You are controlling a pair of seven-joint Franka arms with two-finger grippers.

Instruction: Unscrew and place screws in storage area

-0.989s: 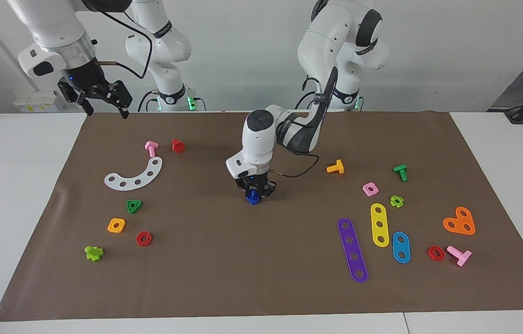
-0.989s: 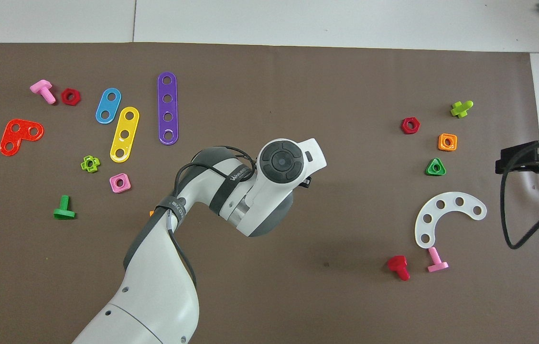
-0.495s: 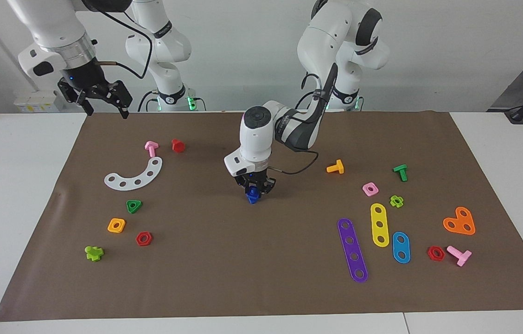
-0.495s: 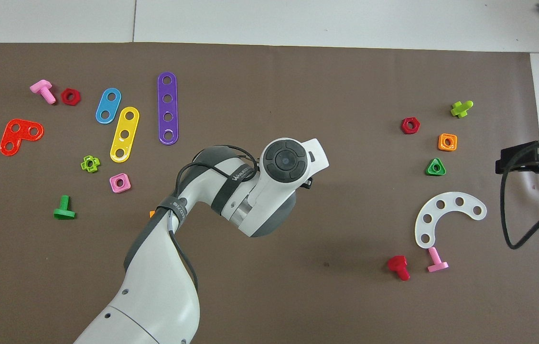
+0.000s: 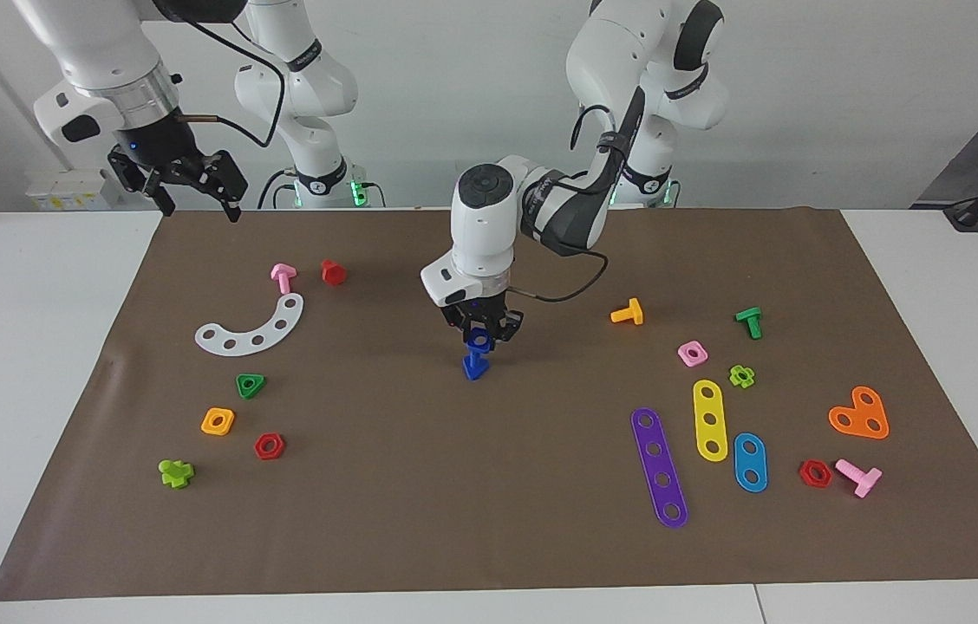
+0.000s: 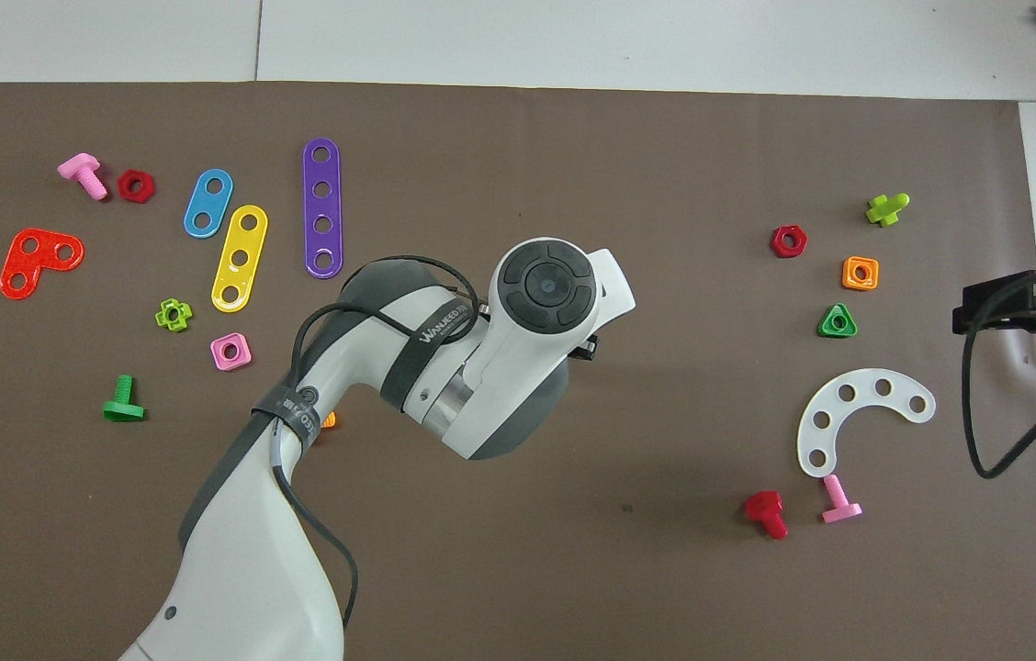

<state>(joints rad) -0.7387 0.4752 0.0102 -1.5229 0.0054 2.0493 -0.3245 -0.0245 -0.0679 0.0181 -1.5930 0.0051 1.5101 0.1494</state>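
Now | left tool [image 5: 480, 336] clenched on 1 blue bolt [image 5: 475, 370]; right tool [image 5: 201, 204] released, waits; 2 tools

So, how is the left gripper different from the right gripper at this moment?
The left gripper is shut on the blue bolt, while the right gripper is open and holds nothing. The left gripper hangs low over the middle of the brown mat; the right gripper waits high over the mat's side edge at the right arm's end. The left gripper points straight down; the right one does too. Both are black, two-fingered, on white arms.
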